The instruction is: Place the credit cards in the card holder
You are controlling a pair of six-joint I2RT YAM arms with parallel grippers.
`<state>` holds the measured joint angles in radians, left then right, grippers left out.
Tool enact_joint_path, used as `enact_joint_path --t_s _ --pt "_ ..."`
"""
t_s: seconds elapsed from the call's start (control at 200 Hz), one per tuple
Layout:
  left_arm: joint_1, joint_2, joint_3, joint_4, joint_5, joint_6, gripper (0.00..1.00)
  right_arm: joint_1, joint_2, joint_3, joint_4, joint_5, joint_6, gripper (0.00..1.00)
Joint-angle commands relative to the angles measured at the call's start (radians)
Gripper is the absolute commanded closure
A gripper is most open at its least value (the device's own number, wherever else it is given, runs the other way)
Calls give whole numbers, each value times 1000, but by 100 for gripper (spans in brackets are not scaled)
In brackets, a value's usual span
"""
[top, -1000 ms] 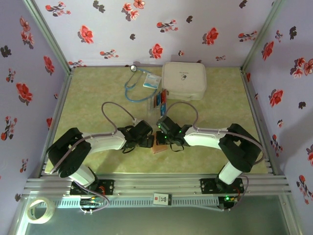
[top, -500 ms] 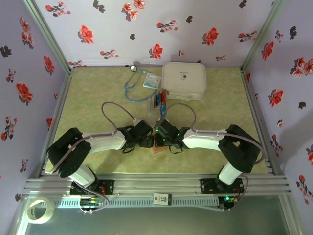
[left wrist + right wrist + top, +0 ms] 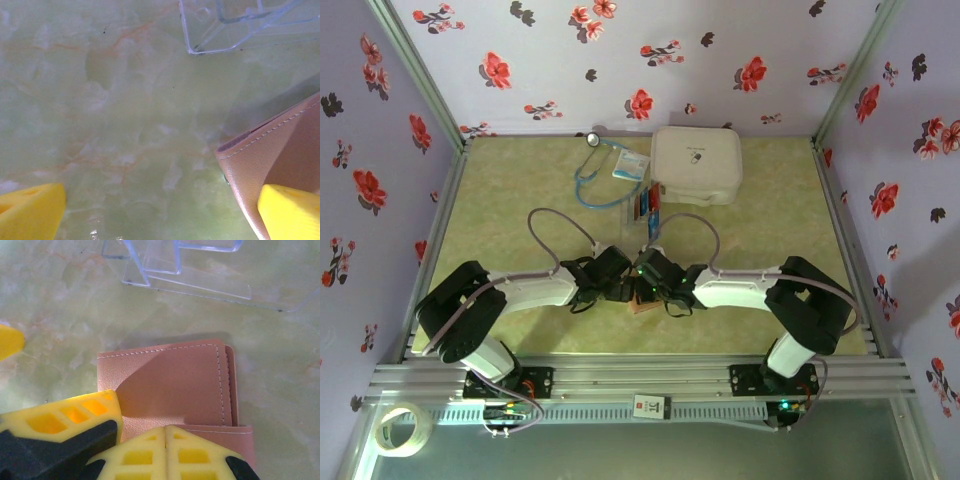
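The tan-brown card holder (image 3: 170,380) lies flat on the green marbled table, closed, with its stitched edge up. My right gripper (image 3: 165,432) is shut, its fingertips together over the holder's near edge with nothing visible between them. My left gripper (image 3: 160,207) is open wide beside it; its right finger (image 3: 290,210) overlaps the holder's (image 3: 280,155) corner, its left finger (image 3: 30,210) is over bare table. From above, both grippers (image 3: 620,288) (image 3: 642,278) meet over the holder (image 3: 642,304). Blue and red-orange credit cards (image 3: 648,205) stand in a clear tray farther back.
The clear plastic tray (image 3: 190,270) sits just beyond the holder. A large white case (image 3: 696,165), a blue stethoscope (image 3: 592,172) and a white-and-blue packet (image 3: 630,166) lie at the back. Flowered walls close three sides. A tape roll (image 3: 402,428) lies off the table.
My right gripper has slid left and slightly nearer, onto the card holder and close against the left gripper. The left arm has stayed put.
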<state>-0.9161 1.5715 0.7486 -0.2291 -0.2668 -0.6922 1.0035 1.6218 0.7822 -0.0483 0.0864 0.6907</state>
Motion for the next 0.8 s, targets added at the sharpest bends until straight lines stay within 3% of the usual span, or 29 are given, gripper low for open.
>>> enact_joint_path --t_s 0.0,0.64,0.795 --pt "-6 28 -27 -36 -7 10 0 35 61 -69 -152 -52 16 100" --pt "-4 10 -5 -32 22 47 0 90 -33 -120 -118 -17 131 100" --pt "-4 9 26 -47 23 56 0 94 -52 -102 -133 7 142 70"
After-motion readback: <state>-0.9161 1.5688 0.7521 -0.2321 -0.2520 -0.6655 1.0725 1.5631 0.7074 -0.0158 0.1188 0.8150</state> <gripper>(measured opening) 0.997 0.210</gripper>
